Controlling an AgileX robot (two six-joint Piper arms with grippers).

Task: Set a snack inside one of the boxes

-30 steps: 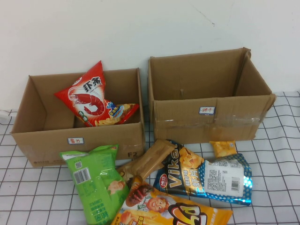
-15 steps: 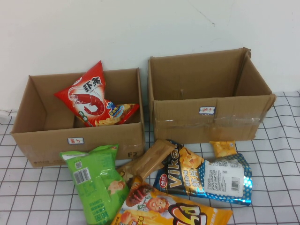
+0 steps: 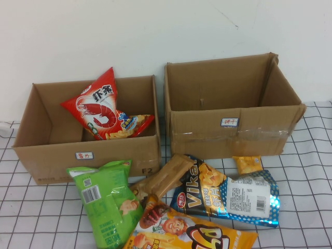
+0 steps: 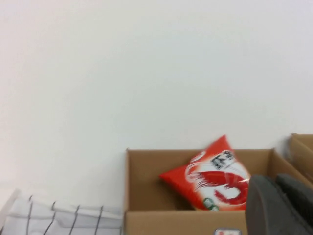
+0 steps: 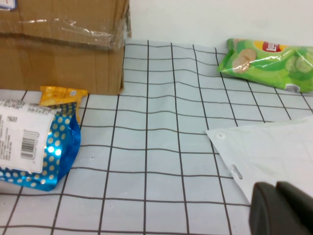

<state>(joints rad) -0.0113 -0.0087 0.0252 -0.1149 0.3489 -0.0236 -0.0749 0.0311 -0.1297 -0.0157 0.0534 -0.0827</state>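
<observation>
Two open cardboard boxes stand at the back: the left box (image 3: pixel 52 150) holds a red shrimp-cracker bag (image 3: pixel 96 109); the right box (image 3: pixel 228 132) shows nothing inside. In front lie a green bag (image 3: pixel 106 199), a brown bar (image 3: pixel 163 176), a blue Vika bag (image 3: pixel 228 194), an orange-yellow bag (image 3: pixel 192 233) and a small yellow packet (image 3: pixel 246 163). Neither gripper shows in the high view. My left gripper (image 4: pixel 276 205) is shut and empty, facing the left box (image 4: pixel 146 220) and the red bag (image 4: pixel 215 176). My right gripper (image 5: pixel 276 208) is shut and empty, well above the table.
In the right wrist view a green Lay's bag (image 5: pixel 269 58) and a white packet (image 5: pixel 274 152) lie on the checked cloth to the right of the right box (image 5: pixel 63 49). The blue bag (image 5: pixel 34 147) and the small yellow packet (image 5: pixel 61 95) lie by that box. A white wall stands behind the boxes.
</observation>
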